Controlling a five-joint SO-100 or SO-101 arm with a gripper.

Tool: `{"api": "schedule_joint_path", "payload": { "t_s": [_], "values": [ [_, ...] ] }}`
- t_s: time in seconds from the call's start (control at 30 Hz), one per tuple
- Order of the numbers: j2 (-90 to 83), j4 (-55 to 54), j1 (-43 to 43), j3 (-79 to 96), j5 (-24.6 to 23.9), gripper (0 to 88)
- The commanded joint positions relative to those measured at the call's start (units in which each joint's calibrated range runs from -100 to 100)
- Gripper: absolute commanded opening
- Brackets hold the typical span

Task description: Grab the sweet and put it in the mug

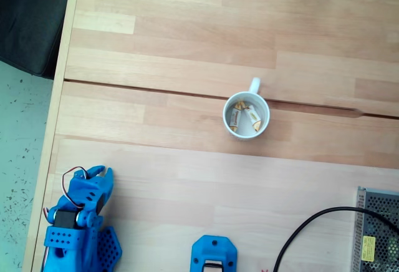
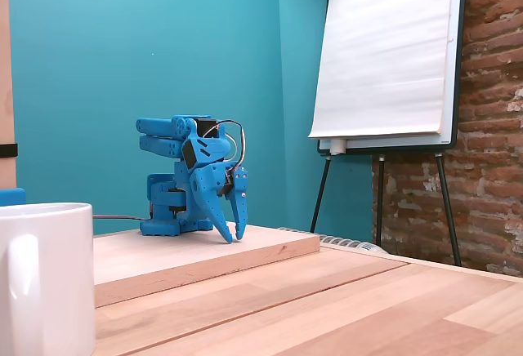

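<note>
Lighting was bright, even and diffuse in both fixed views. Shadows were weak. The mug (image 2: 42,278), well away from the gripper (image 2: 232,236) and nearest the lens, was soft and out of focus. The top-down fixed view was slightly washed out, with mild softness overall.

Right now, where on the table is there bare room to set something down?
Bare wood above the mug, and between it and the folded arm's tool. Crowded along the bottom edge: blue base, black cable, metal box.
</note>
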Motion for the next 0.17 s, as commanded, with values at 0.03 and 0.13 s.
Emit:
{"api": "schedule_joint_path", "payload": {
  "t_s": [0.03, 0.13],
  "values": [
    [-0.2, 0.2, -0.4, 0.9, 0.0, 5.5],
    [-0.2, 0.2, -0.4, 0.9, 0.0, 5.5]
  ]
}}
